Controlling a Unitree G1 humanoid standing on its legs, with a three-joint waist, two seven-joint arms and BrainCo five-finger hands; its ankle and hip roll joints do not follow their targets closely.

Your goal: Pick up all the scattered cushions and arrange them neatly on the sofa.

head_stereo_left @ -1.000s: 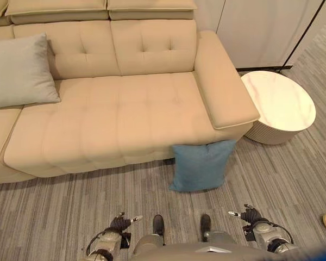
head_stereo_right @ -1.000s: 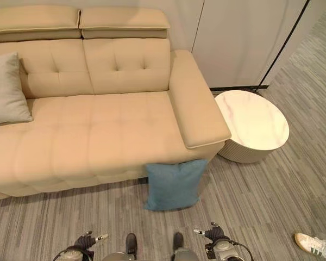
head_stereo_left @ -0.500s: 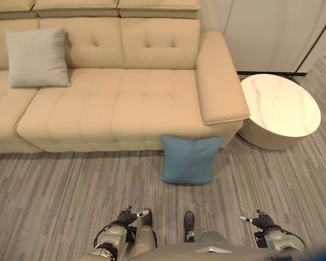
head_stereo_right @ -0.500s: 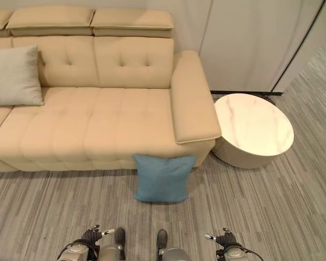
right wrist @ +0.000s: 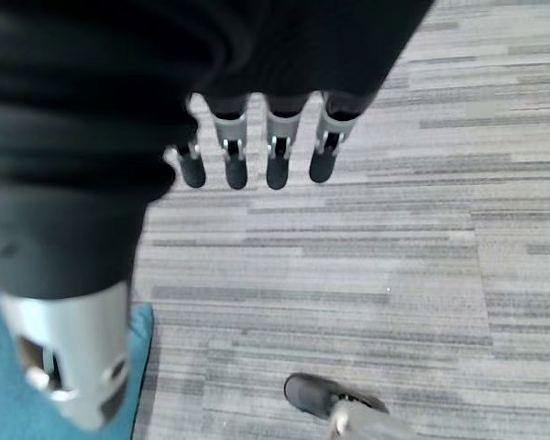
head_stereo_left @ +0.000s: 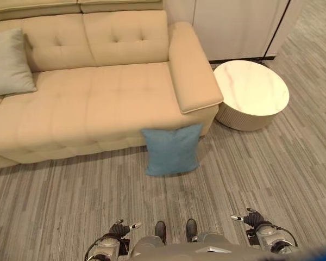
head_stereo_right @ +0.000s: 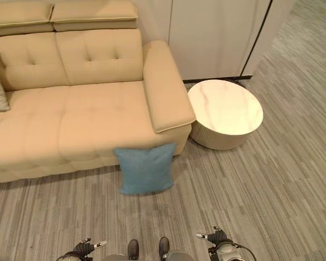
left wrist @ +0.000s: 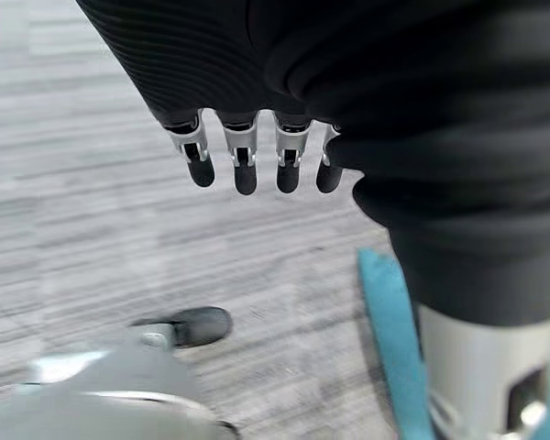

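only the camera view has shifted; blue square fabric cushion is left on the floor against the beige sofa. left robot hand and right robot hand hang relaxed, nothing held.

My two head eyes look steeply down from standing height — both take in the beige sofa, the blue cushion against its front, the round table and striped carpet. Each wrist camera peers along my own fingers, high over that same carpet — the blue cushion edges both.
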